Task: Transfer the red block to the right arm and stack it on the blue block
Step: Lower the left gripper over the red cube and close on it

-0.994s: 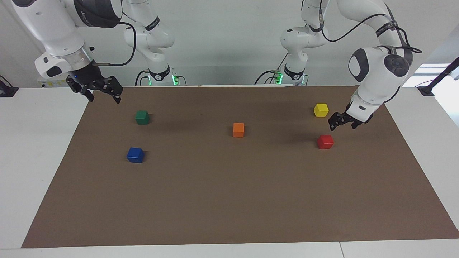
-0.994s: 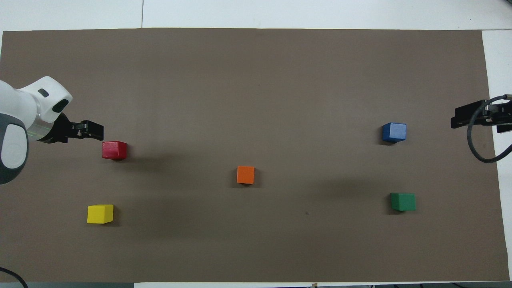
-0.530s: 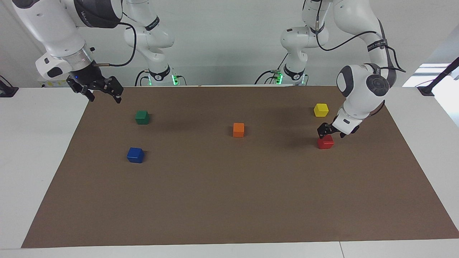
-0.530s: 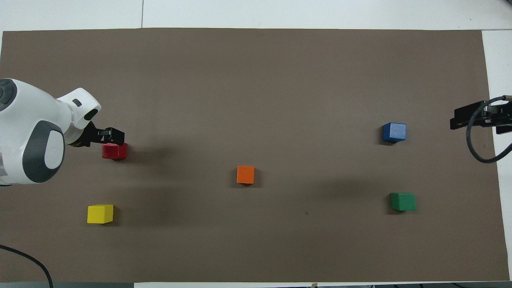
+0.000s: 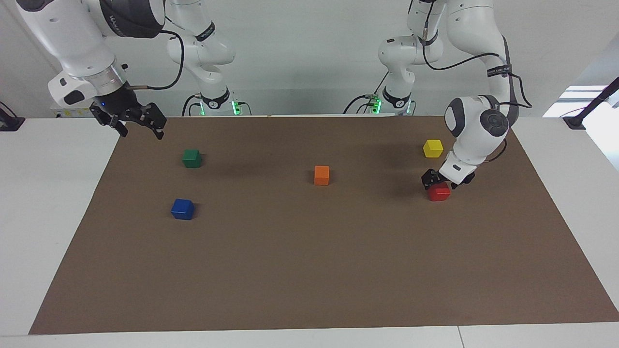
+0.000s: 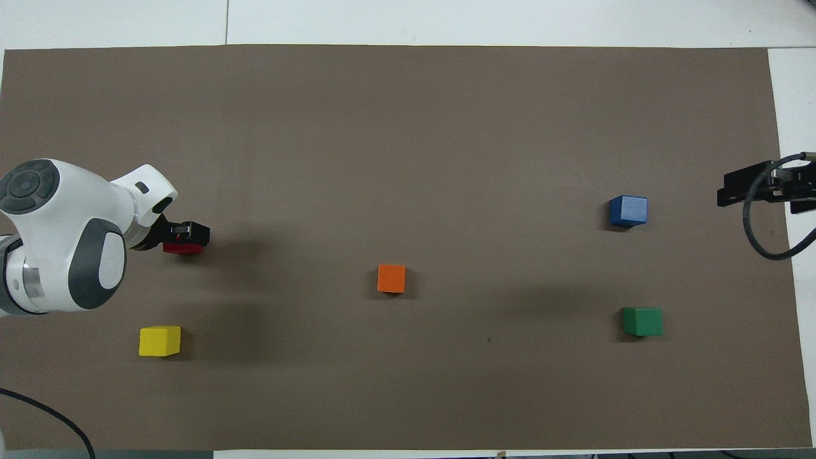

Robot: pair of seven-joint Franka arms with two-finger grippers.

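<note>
The red block [image 5: 439, 193] [image 6: 181, 249] lies on the brown mat toward the left arm's end of the table. My left gripper [image 5: 439, 182] [image 6: 185, 233] is low over it, open, with one finger on each side of the block's top; from overhead it covers most of the block. The blue block [image 5: 182, 209] [image 6: 628, 210] sits alone toward the right arm's end. My right gripper [image 5: 140, 131] [image 6: 758, 189] hangs open and empty above the mat's edge at that end, waiting.
A yellow block [image 5: 433, 148] [image 6: 159, 340] sits nearer to the robots than the red one. An orange block [image 5: 321, 175] [image 6: 391, 278] is mid-mat. A green block [image 5: 192, 158] [image 6: 642, 320] lies nearer to the robots than the blue one. The mat [image 5: 309, 270] covers most of the table.
My left gripper has swung in from the table's end and come down over the red block, still open. The right arm and all the blocks have stayed put.
</note>
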